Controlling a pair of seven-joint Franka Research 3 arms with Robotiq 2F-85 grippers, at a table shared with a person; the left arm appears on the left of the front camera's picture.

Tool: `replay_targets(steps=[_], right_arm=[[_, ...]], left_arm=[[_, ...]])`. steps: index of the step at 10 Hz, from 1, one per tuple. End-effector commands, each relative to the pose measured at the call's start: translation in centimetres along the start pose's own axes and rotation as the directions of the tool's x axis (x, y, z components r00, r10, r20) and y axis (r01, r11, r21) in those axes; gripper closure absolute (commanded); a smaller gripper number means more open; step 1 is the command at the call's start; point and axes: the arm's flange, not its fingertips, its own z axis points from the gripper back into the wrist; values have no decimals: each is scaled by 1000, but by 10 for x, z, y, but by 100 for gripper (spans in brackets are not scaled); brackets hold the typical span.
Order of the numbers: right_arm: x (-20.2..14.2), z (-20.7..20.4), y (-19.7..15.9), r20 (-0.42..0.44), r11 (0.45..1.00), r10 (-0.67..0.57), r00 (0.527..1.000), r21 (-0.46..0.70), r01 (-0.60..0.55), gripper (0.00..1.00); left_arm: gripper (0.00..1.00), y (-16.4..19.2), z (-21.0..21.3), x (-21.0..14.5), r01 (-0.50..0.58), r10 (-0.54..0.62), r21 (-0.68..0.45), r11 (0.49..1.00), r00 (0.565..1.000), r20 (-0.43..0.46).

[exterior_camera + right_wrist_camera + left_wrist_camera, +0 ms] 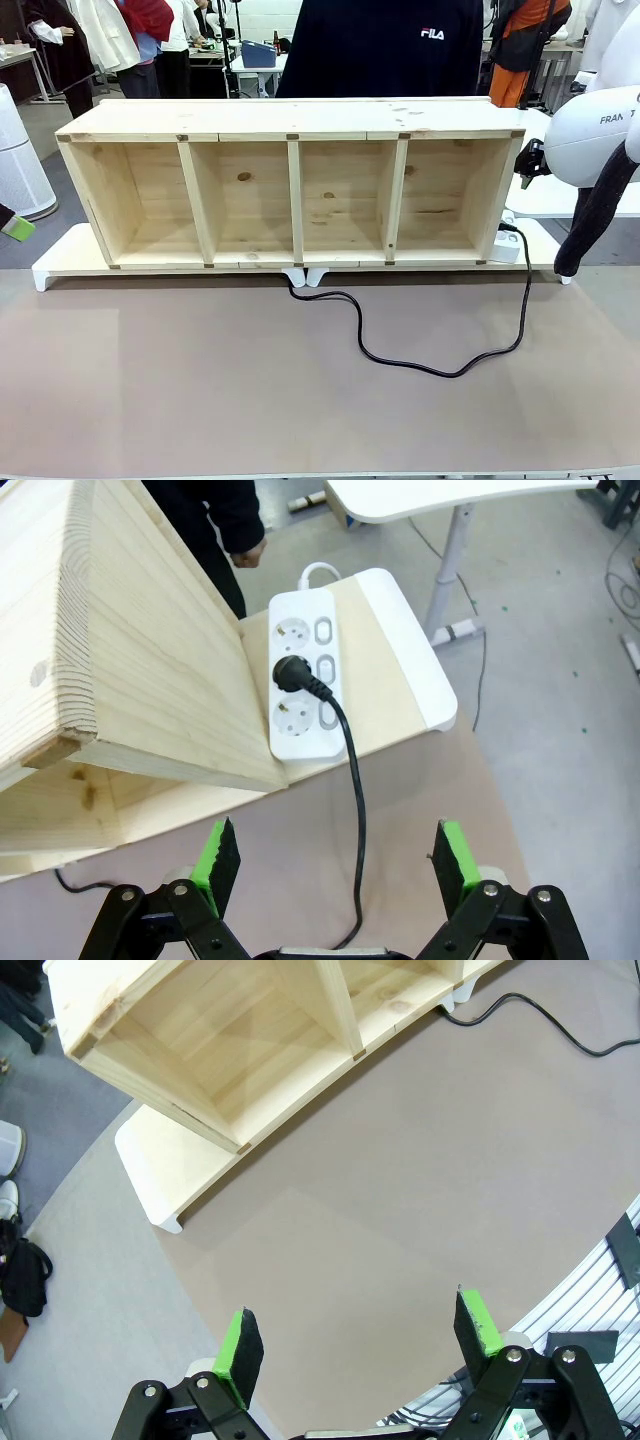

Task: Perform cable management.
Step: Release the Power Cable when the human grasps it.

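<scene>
— How many cables do you count?
— One cable, one plug on its end.
— And the power strip?
— One power strip with three sockets and three switches beside them.
— The wooden shelf?
— One wooden shelf, four open compartments, three dividers between them.
— Your own claws?
— Two: my left gripper and my right gripper, each with two green pads.

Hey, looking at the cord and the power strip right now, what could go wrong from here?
The cable is plugged into the power strip, so tugging it could drag the strip or yank the plug. The open right pincer hangs beside the wooden shelf, which it might bump when descending.
</scene>
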Motion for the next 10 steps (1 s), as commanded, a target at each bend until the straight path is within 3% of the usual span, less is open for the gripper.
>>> replay_targets(steps=[1, 10], right_arm=[[-1, 0, 1, 1, 1000, -7, 1000, -1, 7, 0], [-1, 0, 1, 1, 1000, -7, 1000, -1, 7, 0]], left_arm=[[0, 1, -1, 2, 6, -6, 4, 1000, 1000, 11], [0, 1, -1, 2, 6, -6, 4, 1000, 1000, 11]])
